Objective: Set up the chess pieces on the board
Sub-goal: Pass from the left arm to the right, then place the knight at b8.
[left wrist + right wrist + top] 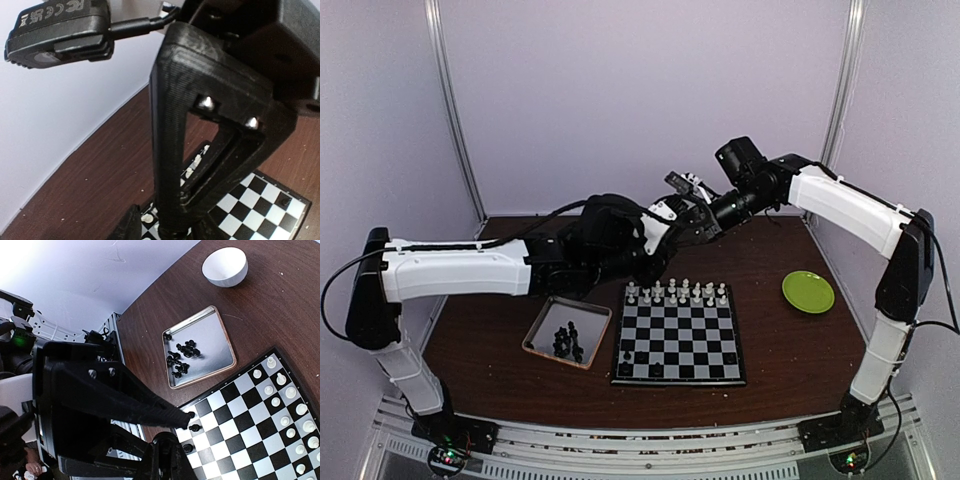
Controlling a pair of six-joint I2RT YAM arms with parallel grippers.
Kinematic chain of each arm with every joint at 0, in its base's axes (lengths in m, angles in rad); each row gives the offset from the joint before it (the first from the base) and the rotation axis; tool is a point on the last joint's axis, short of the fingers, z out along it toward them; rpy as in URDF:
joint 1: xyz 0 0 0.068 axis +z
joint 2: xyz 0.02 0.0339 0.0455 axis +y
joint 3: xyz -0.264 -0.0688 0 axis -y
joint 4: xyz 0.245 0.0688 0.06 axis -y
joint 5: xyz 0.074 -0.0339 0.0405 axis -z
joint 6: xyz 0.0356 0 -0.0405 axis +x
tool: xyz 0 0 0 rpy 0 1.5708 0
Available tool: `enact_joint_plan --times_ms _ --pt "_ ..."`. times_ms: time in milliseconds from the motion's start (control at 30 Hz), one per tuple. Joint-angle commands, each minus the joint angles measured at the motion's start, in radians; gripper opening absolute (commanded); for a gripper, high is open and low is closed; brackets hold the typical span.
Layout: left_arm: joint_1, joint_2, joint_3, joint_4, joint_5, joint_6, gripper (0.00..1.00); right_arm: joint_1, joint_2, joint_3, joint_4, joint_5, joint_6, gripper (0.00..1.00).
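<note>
Standing here, the top camera looks down from behind both arm bases [450,432] over the whole table [775,345], while the 2 wrist cameras hang close above, all 3 sharing the chessboard [678,345].

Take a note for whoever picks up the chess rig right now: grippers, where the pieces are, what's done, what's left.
Right gripper: shut, no piece seen in it.
Left gripper: close beside the right one above the far edge of the board; can't tell whether it is open or shut.
White pieces: standing in two rows along the board's far edge; that side looks done.
Black pieces: most lie heaped in the tray, and a few are on the board's near-left squares.
Left to do: move the tray's black pieces onto the near two rows.
</note>
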Motion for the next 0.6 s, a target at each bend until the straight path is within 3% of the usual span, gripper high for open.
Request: enact_joint_plan --times_ms 0,100,200,300,467,567 --pt "0.002 -0.007 0.044 -0.028 -0.135 -0.010 0.41 -0.013 -0.062 -0.009 -0.002 0.017 -0.040 0.00" --pt "0.002 -0.074 -0.009 -0.041 -0.192 0.041 0.44 -0.040 -0.094 -0.020 -0.043 0.072 -0.113 0.00" --pt "0.007 -0.194 -0.121 0.032 -0.257 0.132 0.66 -0.055 -0.143 -0.065 -0.072 0.153 -0.219 0.00" --pt "0.044 -0.289 -0.138 0.014 -0.262 0.193 0.83 -0.054 -0.213 -0.152 -0.065 0.241 -0.313 0.00" --pt "0.198 -0.297 0.052 -0.210 -0.155 0.117 0.86 -0.003 -0.343 -0.333 -0.033 0.353 -0.428 0.00" --pt "0.300 -0.301 0.053 -0.216 -0.058 0.073 0.86 0.075 -0.395 -0.447 -0.012 0.419 -0.493 0.00"
